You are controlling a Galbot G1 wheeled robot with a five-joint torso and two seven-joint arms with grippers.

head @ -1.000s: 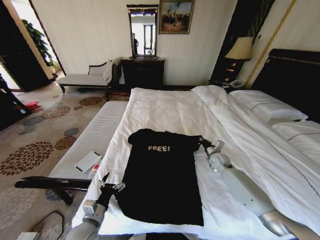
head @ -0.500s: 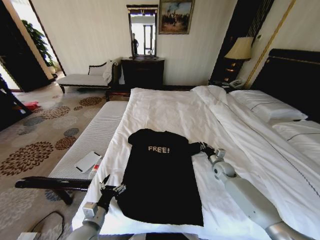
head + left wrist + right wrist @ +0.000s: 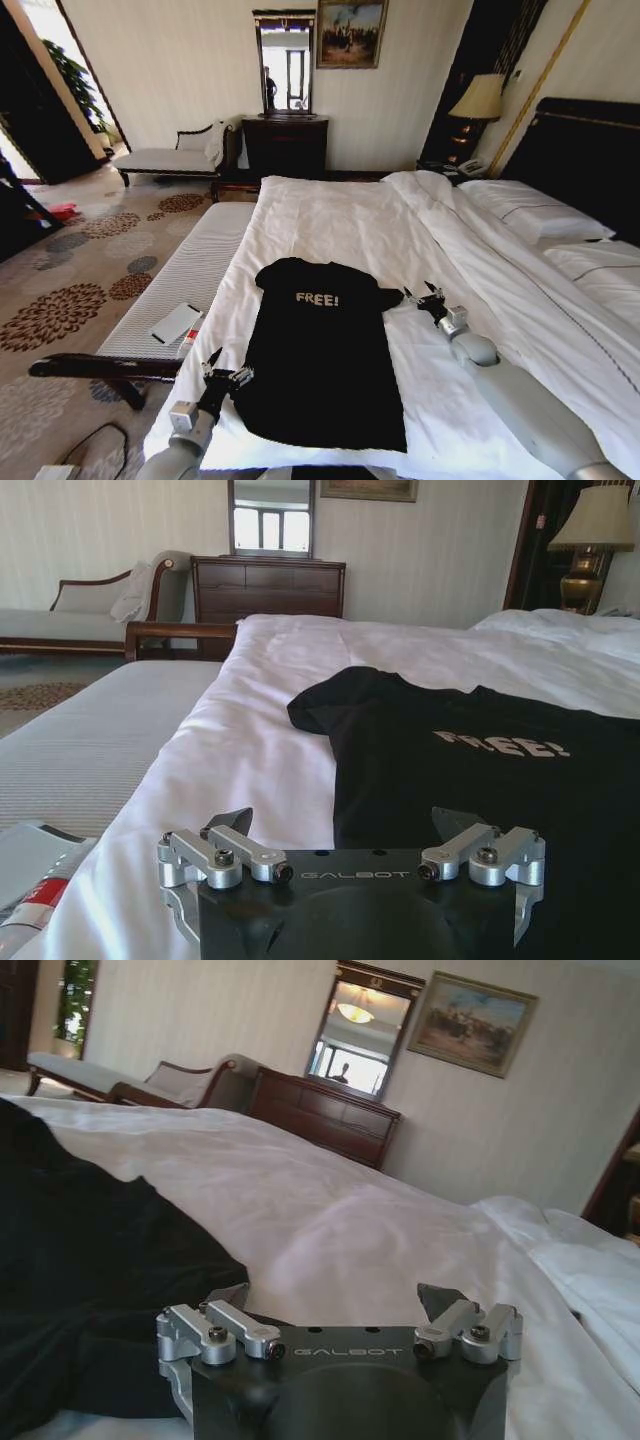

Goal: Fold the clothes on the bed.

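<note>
Since a second ago the right gripper (image 3: 417, 294) has let go of the shirt's sleeve and drawn back toward three o'clock, and the sleeve it was holding now lies free on the duvet.

Largest in the head view is the large bed with white duvet, pillows and dark headboard (image 3: 340, 215), which runs from six o'clock up to twelve and across to three. Along its side at nine o'clock stands a narrow white padded bench (image 3: 190, 265) carrying a small flat white booklet (image 3: 176, 322).

On the near part of the bed, at about six o'clock, lies the black short-sleeved soft T-shirt with white "FREE!" lettering (image 3: 320, 350), spread flat with the collar toward twelve o'clock and the hem toward six.

At the shirt's two o'clock sleeve, the right gripper rests on the bare duvet just beside the fabric, its fingers spread wide and holding nothing; its wrist view shows the black cloth (image 3: 90, 1280) near one fingertip. The left gripper (image 3: 222, 366) sits at the shirt's eight o'clock edge, near the hem, fingers also spread wide, straddling the shirt's side edge (image 3: 400, 780) without closing on it.
</note>
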